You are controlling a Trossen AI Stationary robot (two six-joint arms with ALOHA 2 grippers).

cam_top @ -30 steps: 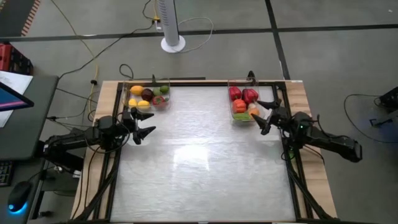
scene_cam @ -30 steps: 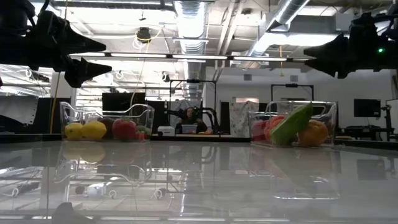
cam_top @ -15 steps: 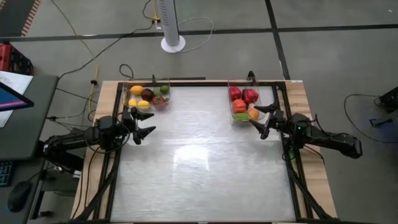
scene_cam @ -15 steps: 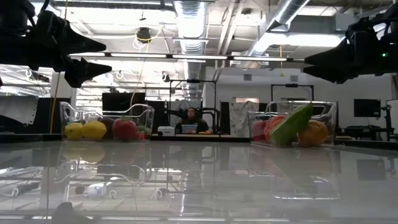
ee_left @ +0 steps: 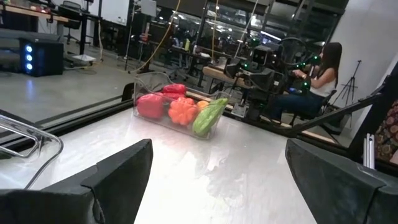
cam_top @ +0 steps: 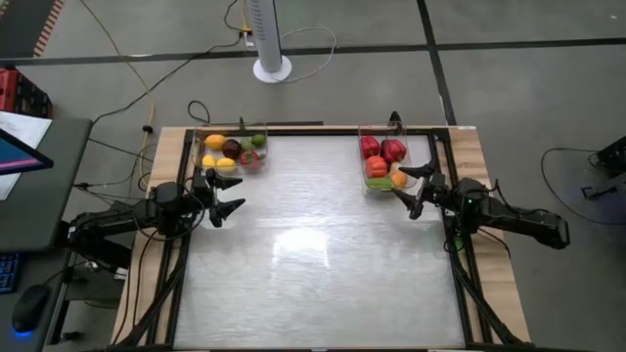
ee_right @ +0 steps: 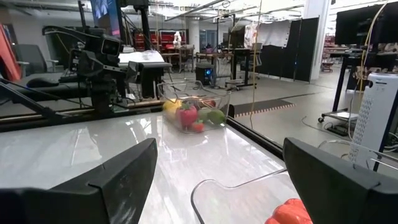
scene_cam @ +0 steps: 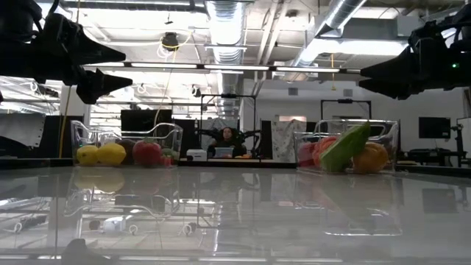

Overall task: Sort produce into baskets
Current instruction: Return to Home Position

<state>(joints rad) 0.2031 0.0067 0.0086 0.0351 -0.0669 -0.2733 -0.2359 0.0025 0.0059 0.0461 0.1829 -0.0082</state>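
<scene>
Two clear baskets stand at the table's far edge. The left basket [cam_top: 201, 156] holds yellow lemons [scene_cam: 103, 153], a dark eggplant [cam_top: 232, 148], a green lime [cam_top: 258, 141] and a red tomato [scene_cam: 146, 151]. The right basket [scene_cam: 390, 131] holds red peppers [cam_top: 381, 149], an orange piece [ee_left: 183, 110] and a green cucumber [ee_left: 209, 116] that leans on its wall. My left gripper [cam_top: 235, 196] hovers open above the left edge, on the near side of the left basket. My right gripper [cam_top: 408, 191] hovers open beside the right basket. Both point level toward the table's middle.
The white tabletop [cam_top: 313, 244] lies between the arms, framed by black rails [cam_top: 460, 284]. A white fan stand [cam_top: 271, 44] and cables lie beyond the far edge. A desk with a screen [cam_top: 20, 156] stands left of the table. A person [scene_cam: 227, 136] sits in the room behind.
My right gripper has swung a little toward the table's near edge and down. It then kept still, and its fingers stayed open.
</scene>
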